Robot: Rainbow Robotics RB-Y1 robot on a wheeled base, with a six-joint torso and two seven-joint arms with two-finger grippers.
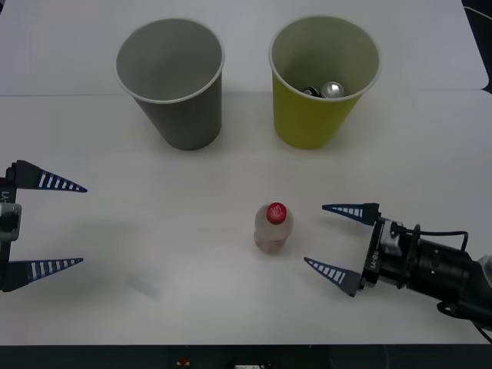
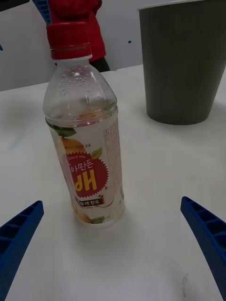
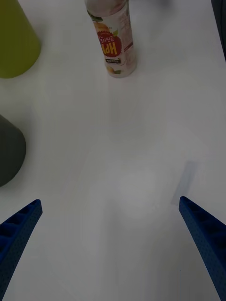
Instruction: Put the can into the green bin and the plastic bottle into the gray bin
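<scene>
The plastic bottle [image 1: 273,228] stands upright mid-table, clear with a red cap and a white, red and orange label [image 2: 89,174]; its lower part is also in the left wrist view [image 3: 115,44]. My right gripper [image 1: 319,237] is open just to its right, fingers pointing at it without touching. The can [image 1: 334,90] lies inside the green bin [image 1: 321,77] at the back right, silver end up. The gray bin [image 1: 171,81] stands at the back left, also seen as the gray bin [image 2: 183,61]. My left gripper [image 1: 81,225] is open at the table's left edge.
The white table [image 1: 154,223] has free room between the two grippers and in front of the bins. A red and blue shape [image 2: 75,19] shows behind the bottle in the right wrist view. The table's front edge [image 1: 246,347] runs close below the grippers.
</scene>
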